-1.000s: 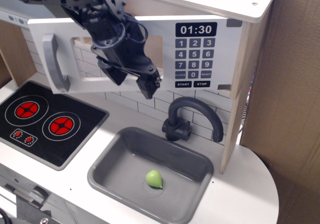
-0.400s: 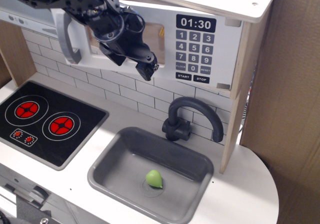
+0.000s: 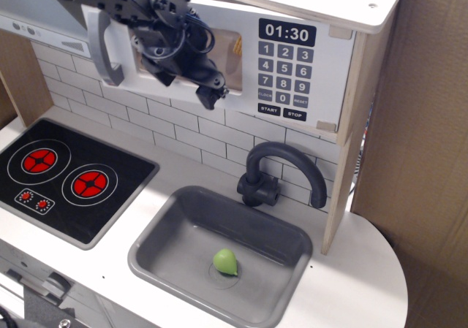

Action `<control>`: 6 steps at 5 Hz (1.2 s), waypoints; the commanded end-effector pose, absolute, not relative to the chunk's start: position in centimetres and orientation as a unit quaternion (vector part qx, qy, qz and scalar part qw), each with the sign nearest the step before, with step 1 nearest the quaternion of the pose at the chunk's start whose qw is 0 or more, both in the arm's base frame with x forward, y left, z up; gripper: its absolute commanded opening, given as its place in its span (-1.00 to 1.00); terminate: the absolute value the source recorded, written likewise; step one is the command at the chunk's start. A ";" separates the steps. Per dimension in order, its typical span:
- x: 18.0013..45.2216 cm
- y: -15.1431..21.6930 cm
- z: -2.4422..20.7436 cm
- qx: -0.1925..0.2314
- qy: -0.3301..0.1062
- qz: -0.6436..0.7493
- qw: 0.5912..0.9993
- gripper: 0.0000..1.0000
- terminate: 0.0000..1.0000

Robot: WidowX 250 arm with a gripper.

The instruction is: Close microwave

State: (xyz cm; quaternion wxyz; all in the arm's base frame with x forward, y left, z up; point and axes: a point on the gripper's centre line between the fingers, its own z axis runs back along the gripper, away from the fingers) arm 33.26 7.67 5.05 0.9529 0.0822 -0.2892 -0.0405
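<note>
Stove top (image 3: pixel 69 178) with two red burners sits well below and left of the fingers (image 3: pixel 209 93). The fingers are right up against the microwave (image 3: pixel 241 58) door, over its window; can't tell if they're clenched or released. Sink (image 3: pixel 219 251) with a small green thing (image 3: pixel 225 261) is below them, black faucet (image 3: pixel 274 171) below-right, keypad (image 3: pixel 285 69) just right.

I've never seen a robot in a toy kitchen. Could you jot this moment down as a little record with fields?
microwave: door swung nearly flat against its front
door handle: grey upright bar, at the door's left
gripper: in front of the door window, jaw state unclear
keypad display: 01:30
sink: holds a green pear
stove: two red burners
</note>
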 end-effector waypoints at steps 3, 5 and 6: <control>36.1 7.8 7.0 0.106 -0.335 -0.049 0.935 1.00 -1.00; 36.9 7.5 6.8 0.108 -0.348 -0.053 0.930 1.00 -1.00; 36.2 6.8 6.9 0.114 -0.337 -0.044 0.934 1.00 -1.00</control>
